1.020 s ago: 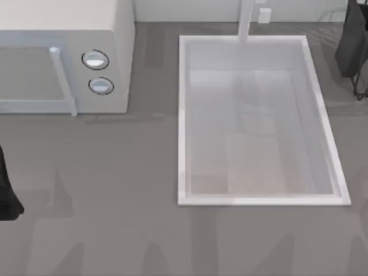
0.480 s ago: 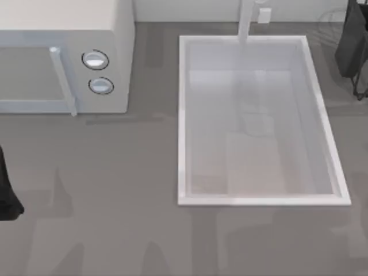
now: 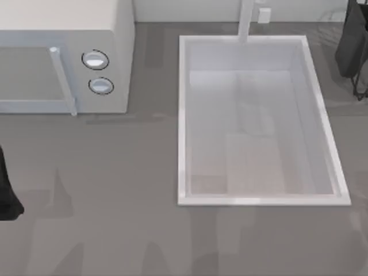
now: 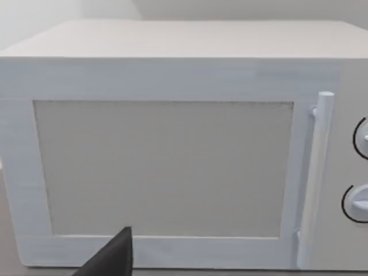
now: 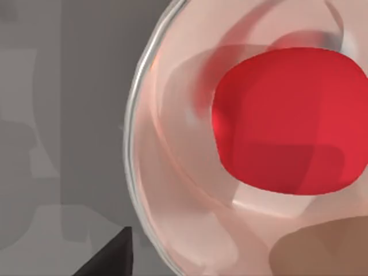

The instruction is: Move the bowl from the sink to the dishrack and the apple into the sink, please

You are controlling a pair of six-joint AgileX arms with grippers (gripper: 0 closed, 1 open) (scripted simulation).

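Right wrist view: tool above apple [image 5: 287, 121]

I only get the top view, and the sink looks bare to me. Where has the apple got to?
Observer: In the right wrist view the apple lies inside a clear glass dish.
Operator: Anything else in that dish?
Observer: A brownish rounded thing sits beside the apple; I cannot tell what it is.
Operator: What does the left wrist camera face?
Observer: The front of the microwave, with its door shut.
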